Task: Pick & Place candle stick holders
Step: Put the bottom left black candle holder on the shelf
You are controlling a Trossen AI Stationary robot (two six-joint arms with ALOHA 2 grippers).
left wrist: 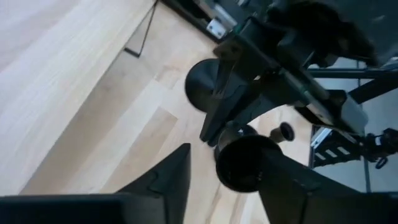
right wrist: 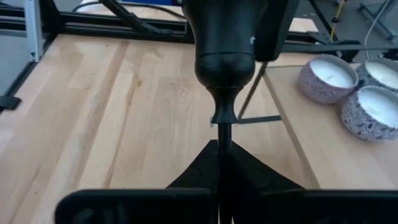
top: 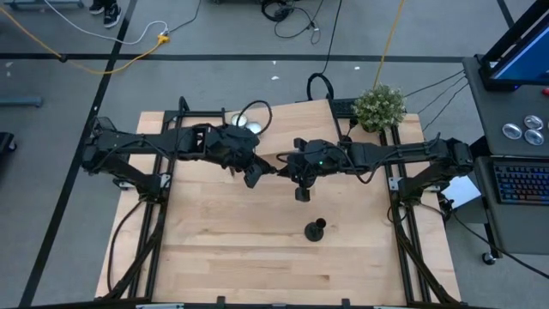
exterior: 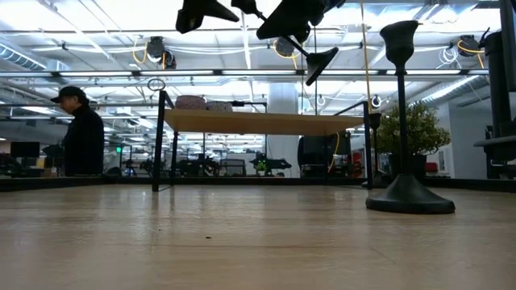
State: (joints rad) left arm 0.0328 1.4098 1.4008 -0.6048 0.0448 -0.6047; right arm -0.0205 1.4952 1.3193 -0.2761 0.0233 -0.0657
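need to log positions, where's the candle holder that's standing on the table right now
In the high view the standing candle holder sits on the wooden table, right of centre toward the near edge, just below the right tool and untouched by either arm.

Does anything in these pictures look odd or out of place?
One matte-black candle stick holder is off the table, held in mid-air between the arms. The right gripper is shut on its thin stem, and the left gripper has open fingers flanking its wide end. A second black holder stands upright on the wooden table.
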